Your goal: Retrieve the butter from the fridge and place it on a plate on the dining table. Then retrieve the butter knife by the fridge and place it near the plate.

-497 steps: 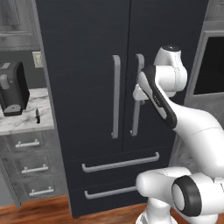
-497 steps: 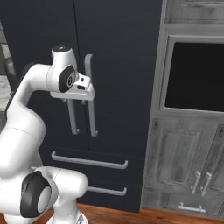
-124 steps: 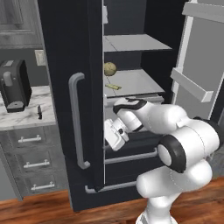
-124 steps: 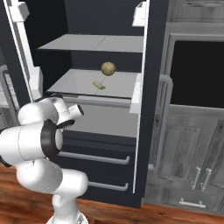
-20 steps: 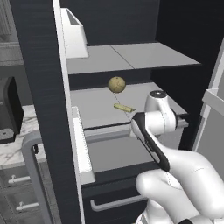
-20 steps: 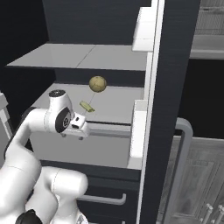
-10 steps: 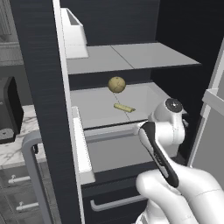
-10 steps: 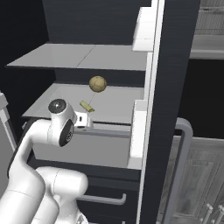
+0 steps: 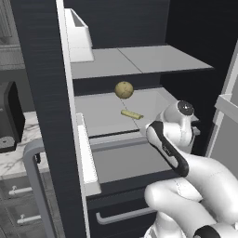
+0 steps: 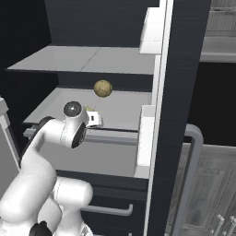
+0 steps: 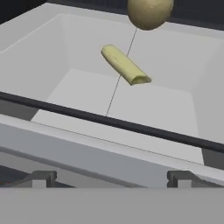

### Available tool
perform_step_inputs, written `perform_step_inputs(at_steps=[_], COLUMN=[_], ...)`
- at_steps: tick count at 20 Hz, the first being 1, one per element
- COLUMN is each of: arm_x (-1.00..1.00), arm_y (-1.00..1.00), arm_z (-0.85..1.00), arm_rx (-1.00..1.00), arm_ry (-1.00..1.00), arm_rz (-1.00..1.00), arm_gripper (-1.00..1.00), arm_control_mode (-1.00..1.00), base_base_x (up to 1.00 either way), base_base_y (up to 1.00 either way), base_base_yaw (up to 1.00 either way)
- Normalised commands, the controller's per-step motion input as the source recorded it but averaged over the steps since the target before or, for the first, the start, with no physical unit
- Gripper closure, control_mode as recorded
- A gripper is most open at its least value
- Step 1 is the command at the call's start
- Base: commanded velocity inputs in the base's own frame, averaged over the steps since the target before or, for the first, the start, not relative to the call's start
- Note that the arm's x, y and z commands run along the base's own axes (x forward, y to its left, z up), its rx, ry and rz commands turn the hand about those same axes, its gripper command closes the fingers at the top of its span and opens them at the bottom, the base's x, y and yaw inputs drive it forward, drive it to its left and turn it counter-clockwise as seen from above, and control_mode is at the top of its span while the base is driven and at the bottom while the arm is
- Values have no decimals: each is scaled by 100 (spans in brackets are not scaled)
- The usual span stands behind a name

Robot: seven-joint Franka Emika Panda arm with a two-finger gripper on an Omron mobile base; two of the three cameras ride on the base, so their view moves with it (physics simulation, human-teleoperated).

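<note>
Pale-yellow butter stick, round tan ball

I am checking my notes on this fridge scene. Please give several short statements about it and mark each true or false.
1. The butter lies on a fridge shelf. True.
2. The end effector is closed on the butter. False: it is open and the butter lies apart from it, further in.
3. The round tan ball sits behind the butter. True.
4. The fridge doors are shut. False: the left door stands open.
5. The butter stands upright. False: it lies flat.
</note>
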Motion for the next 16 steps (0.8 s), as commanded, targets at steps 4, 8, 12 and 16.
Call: perform_step_inputs(at_steps=[4, 8, 12, 16], arm_x=[30, 60, 57, 49], arm_y=[1, 20, 13, 0], arm_z=[0, 0, 0, -1], arm_rx=[0, 0, 0, 0], arm_ry=[0, 0, 1, 0], arm_rz=[1, 0, 0, 0], arm_gripper=[-100, -100, -100, -100], arm_control_mode=[-100, -100, -100, -100], base_base_x=[0, 0, 0, 0], base_base_y=[0, 0, 0, 0], base_base_yaw=[0, 0, 0, 0])
